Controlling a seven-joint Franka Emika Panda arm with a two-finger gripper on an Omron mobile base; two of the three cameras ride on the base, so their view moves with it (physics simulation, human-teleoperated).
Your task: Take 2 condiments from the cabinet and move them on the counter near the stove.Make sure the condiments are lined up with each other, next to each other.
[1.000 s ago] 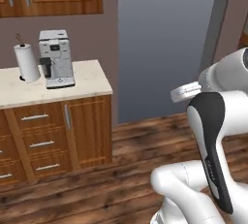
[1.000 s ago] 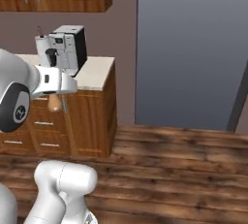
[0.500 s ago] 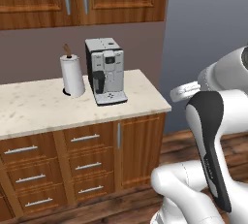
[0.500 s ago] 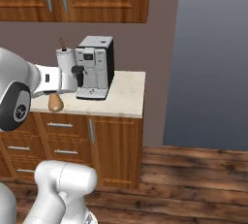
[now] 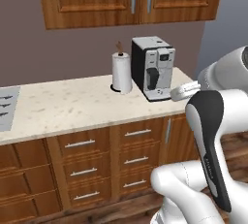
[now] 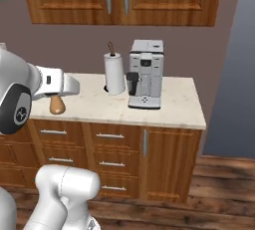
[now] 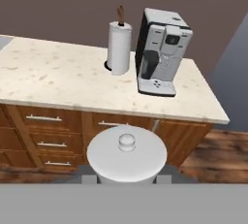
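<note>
The tan-brown shaker (image 6: 57,106) hung closed in the end effector (image 6: 57,96), off the front edge of the surface (image 5: 72,104). Its whitish top (image 7: 127,155) faced the hand camera. It looked small, light and rigid, probably slick, so a grip across its narrow neck seemed safest. The stove (image 5: 6,106) lay well to the left. No writing was legible on the shaker or on the coffee machine (image 5: 154,68).
</note>
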